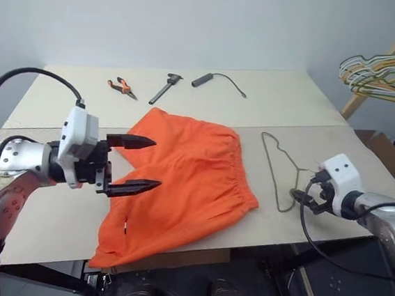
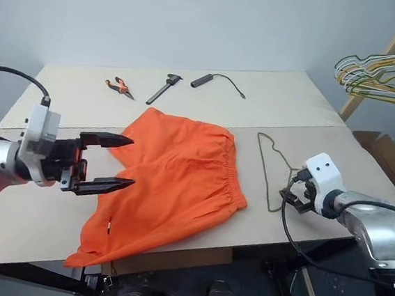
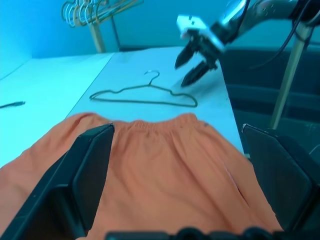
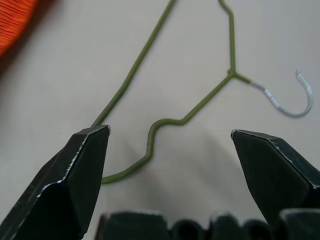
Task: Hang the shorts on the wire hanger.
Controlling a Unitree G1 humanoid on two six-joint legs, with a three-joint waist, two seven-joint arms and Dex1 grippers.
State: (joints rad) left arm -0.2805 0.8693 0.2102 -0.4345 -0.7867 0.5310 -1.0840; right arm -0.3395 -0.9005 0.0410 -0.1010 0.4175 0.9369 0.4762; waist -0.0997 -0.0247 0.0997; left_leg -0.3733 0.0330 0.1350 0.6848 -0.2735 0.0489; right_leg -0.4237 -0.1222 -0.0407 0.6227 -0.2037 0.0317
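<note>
With both sets of jaws spread and empty, the right gripper (image 4: pixel 170 145) hovers directly above the wire hanger (image 4: pixel 165 120) for pickup, while the left gripper (image 1: pixel 132 163) faces the shorts (image 1: pixel 187 182) ahead of it.

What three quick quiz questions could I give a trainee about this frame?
1. True or false: the bright orange fabric shorts already hang on the thin olive-grey wire hanger.
2. Which tool hovers by the hanger? A left tool B right tool
3. Fill in: both tools' jaws are ____.

Key: 1 false, both lie apart on the pale table; 2 B; 3 open.
</note>
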